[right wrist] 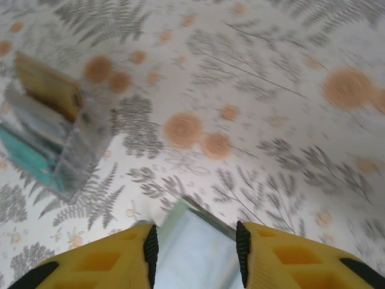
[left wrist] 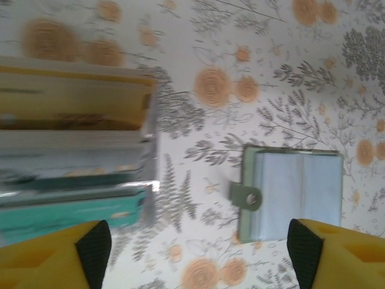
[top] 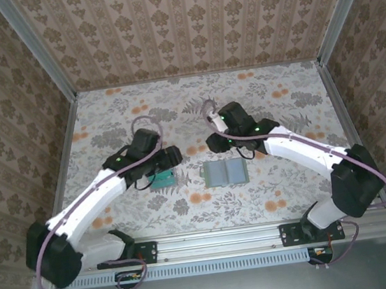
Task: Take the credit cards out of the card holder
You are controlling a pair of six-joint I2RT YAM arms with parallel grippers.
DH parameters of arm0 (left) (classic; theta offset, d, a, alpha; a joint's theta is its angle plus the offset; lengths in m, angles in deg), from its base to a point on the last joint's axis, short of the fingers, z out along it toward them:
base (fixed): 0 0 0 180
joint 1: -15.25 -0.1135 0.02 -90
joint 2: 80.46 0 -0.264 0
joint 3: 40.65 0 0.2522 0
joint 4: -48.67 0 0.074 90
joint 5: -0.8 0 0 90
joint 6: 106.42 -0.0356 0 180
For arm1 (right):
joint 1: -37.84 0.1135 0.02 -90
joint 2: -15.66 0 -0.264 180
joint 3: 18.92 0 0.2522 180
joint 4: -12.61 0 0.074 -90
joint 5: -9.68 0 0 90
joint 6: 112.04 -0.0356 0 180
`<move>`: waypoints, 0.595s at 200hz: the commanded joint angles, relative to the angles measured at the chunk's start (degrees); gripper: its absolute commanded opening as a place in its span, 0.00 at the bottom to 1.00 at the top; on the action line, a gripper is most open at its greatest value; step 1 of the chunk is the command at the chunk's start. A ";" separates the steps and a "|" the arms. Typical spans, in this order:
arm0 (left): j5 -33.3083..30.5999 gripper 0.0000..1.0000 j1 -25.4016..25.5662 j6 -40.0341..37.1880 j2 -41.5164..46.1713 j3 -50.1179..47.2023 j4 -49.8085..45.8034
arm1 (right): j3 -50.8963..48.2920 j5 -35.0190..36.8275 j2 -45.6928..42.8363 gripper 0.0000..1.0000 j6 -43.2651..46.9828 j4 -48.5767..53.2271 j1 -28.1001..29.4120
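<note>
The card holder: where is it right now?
The card holder lies open mid-table in the top view, just right of the credit cards.

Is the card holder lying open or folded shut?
Open: the card holder lies spread flat, both panels showing side by side.

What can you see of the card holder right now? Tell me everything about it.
The card holder lies open and flat on the flowered table, between the two arms, apart from the credit cards to its left in the top view. A dull grey-green cover frames two smooth bluish-grey panels side by side. A small grey-green tab with a round snap sticks out from one edge. Only the table touches it. Whether cards remain inside I cannot tell.
</note>
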 commanded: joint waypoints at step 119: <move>9.66 0.43 11.29 -0.16 -31.10 15.50 8.32 | -23.59 -5.86 -5.78 0.34 -19.29 -4.99 -8.90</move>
